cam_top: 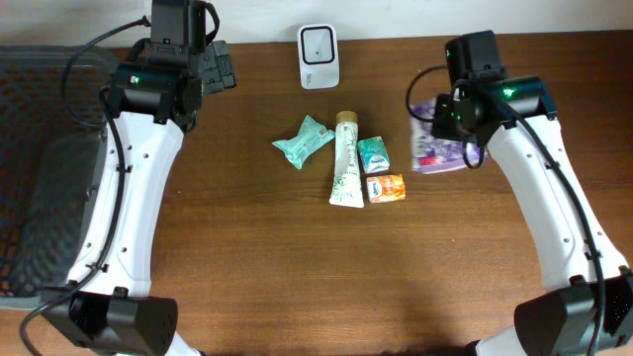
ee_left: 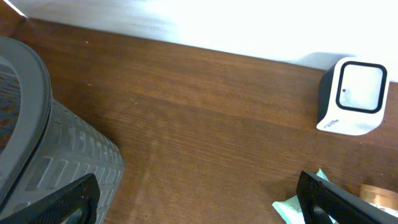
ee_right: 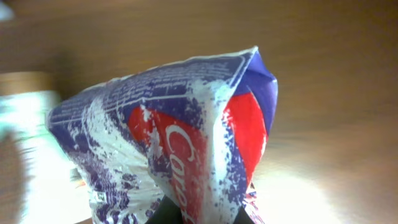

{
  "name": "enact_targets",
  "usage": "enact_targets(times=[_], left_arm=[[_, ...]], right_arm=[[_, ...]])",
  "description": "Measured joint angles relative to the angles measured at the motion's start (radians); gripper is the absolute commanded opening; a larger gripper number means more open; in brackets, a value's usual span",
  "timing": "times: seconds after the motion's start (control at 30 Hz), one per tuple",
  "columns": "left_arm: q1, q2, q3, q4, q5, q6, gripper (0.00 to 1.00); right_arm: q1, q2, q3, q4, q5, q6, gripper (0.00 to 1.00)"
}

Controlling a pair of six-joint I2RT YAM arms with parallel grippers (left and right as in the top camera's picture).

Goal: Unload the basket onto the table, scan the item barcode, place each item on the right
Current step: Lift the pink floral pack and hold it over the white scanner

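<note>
A purple, white and red packet point(cam_top: 435, 150) hangs above the right part of the table, and my right gripper point(cam_top: 457, 117) is shut on it. In the right wrist view the packet point(ee_right: 180, 134) fills the frame, its lower end pinched between my dark fingers point(ee_right: 168, 213). The white barcode scanner point(cam_top: 318, 55) stands at the table's back edge, left of the packet; it also shows as the scanner point(ee_left: 352, 98) in the left wrist view. My left gripper point(ee_left: 199, 202) is open with nothing between its fingers, near the back left by the basket.
Several items lie mid-table: a teal packet point(cam_top: 303, 140), a white tube point(cam_top: 346, 158), a teal box point(cam_top: 373, 153), an orange box point(cam_top: 386, 188). A grey mesh basket point(cam_top: 40, 168) sits at the left edge; its rim point(ee_left: 31, 124) is close to my left gripper.
</note>
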Motion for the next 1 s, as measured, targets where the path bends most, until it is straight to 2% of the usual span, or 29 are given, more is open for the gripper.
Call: enact_targets(times=[0.1, 0.17, 0.3, 0.5, 0.63, 0.7, 0.8, 0.87, 0.93, 1.0], left_arm=[[0.0, 0.0, 0.0, 0.0, 0.0, 0.0, 0.99], [0.0, 0.0, 0.0, 0.0, 0.0, 0.0, 0.99], [0.0, 0.0, 0.0, 0.0, 0.0, 0.0, 0.99], [0.0, 0.0, 0.0, 0.0, 0.0, 0.0, 0.99], [0.0, 0.0, 0.0, 0.0, 0.0, 0.0, 0.99], [0.0, 0.0, 0.0, 0.0, 0.0, 0.0, 0.99], [0.0, 0.0, 0.0, 0.0, 0.0, 0.0, 0.99], [0.0, 0.0, 0.0, 0.0, 0.0, 0.0, 0.99], [0.0, 0.0, 0.0, 0.0, 0.0, 0.0, 0.99], [0.0, 0.0, 0.0, 0.0, 0.0, 0.0, 0.99]], right_arm=[[-0.027, 0.01, -0.163, 0.064, 0.263, 0.0, 0.04], [-0.113, 0.032, -0.307, 0.171, 0.356, -0.001, 0.04], [-0.255, 0.066, -0.362, 0.21, 0.398, 0.0, 0.1], [-0.26, 0.074, -0.362, 0.215, 0.359, 0.001, 0.11], [-0.26, 0.16, -0.362, 0.215, 0.322, -0.002, 0.36], [-0.259, 0.164, -0.361, 0.214, 0.263, 0.0, 0.54], [-0.2, 0.165, -0.282, 0.203, 0.061, 0.006, 0.74], [-0.142, 0.165, -0.225, 0.204, -0.058, 0.0, 0.76], [-0.06, 0.167, -0.15, 0.219, -0.191, 0.004, 0.85], [-0.012, 0.167, -0.111, 0.192, -0.233, 0.008, 0.98]])
